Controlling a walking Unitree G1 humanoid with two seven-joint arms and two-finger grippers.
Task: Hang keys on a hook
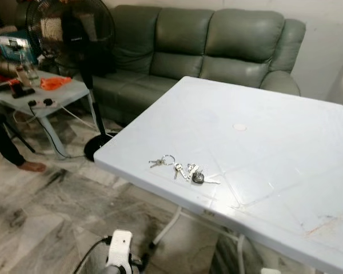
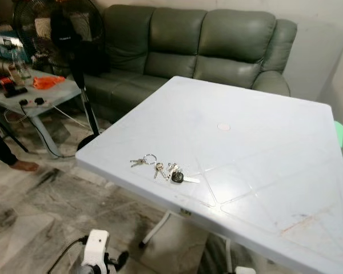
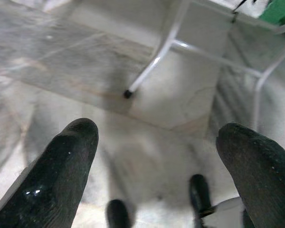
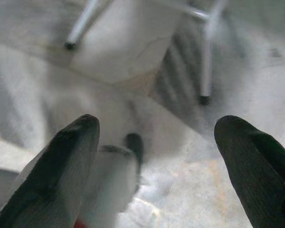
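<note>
A bunch of keys [image 1: 183, 170] with a silver ring and a black fob lies flat on the white plastic table [image 1: 263, 137], close to its near left edge. Both arms hang low below the table edge. The white wrist of my left arm [image 1: 120, 248] sits at the bottom of the eye views. My left gripper [image 3: 161, 142] is open and points down at the marble floor, with nothing between its black fingers [image 3: 66, 161]. My right gripper [image 4: 156, 137] is open too, also facing the floor, and holds nothing.
A green leather sofa [image 1: 206, 40] stands behind the table. A black pedestal fan [image 1: 74, 28] stands at the left, beside a low cluttered side table [image 1: 57, 94]. A person's bare foot [image 1: 31, 166] rests on the floor at far left. White table legs [image 3: 152, 71] reach the floor.
</note>
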